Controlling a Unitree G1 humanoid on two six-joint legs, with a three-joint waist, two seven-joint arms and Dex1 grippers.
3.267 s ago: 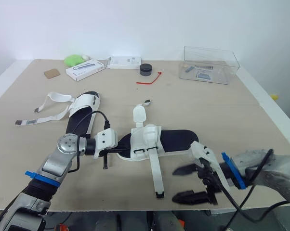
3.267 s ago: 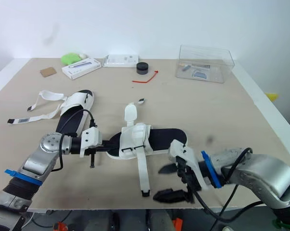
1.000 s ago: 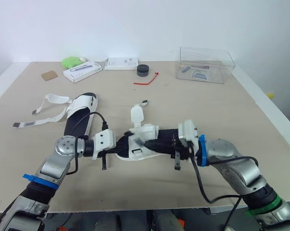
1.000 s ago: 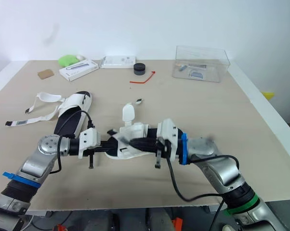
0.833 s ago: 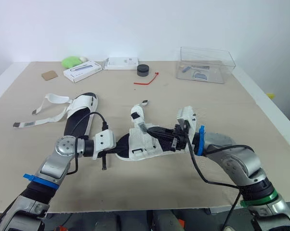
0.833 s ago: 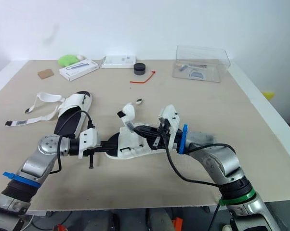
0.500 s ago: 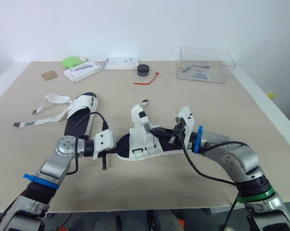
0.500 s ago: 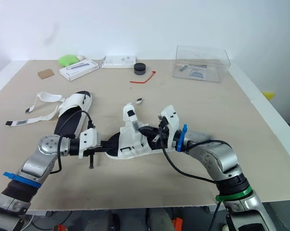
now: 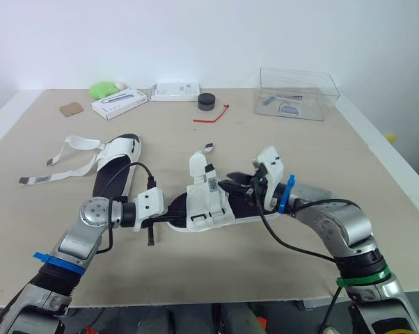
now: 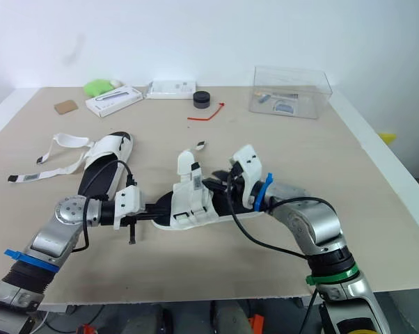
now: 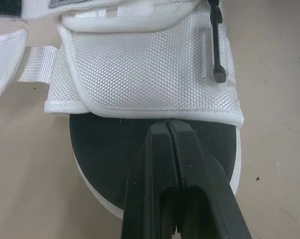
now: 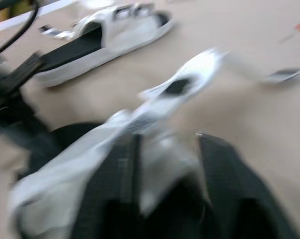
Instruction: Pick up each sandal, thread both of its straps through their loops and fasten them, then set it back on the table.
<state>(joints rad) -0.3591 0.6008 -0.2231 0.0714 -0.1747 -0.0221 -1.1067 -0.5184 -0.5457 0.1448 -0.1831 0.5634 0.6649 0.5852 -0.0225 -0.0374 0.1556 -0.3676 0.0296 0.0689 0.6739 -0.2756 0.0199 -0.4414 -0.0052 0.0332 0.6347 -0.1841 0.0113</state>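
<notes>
A white sandal with a black insole [image 9: 209, 206] lies at the table's middle. Its long strap [image 9: 214, 186], with a barcode tag, is folded up over the white upper, and a second strap tab [image 9: 198, 164] stands behind it. My left gripper [image 9: 173, 207] is shut, its fingertips [image 11: 168, 124] resting on the insole at the toe end. From the heel side my right gripper [image 9: 232, 188] reaches over the insole; its fingers [image 12: 221, 169] stand apart with nothing between them. A second sandal [image 9: 119, 164] lies to the left with loose straps [image 9: 56, 174] spread on the table.
Along the far edge stand a clear plastic box [image 9: 298, 92], a black round puck [image 9: 208, 100], a red tie [image 9: 213, 116], two white boxes [image 9: 120, 102] [image 9: 176, 90], a green lump [image 9: 105, 88] and a brown pad [image 9: 73, 108].
My right gripper came in from the front edge, carried the long strap up and over the sandal's upper, then drew back toward the heel. The left arm has stayed put.
</notes>
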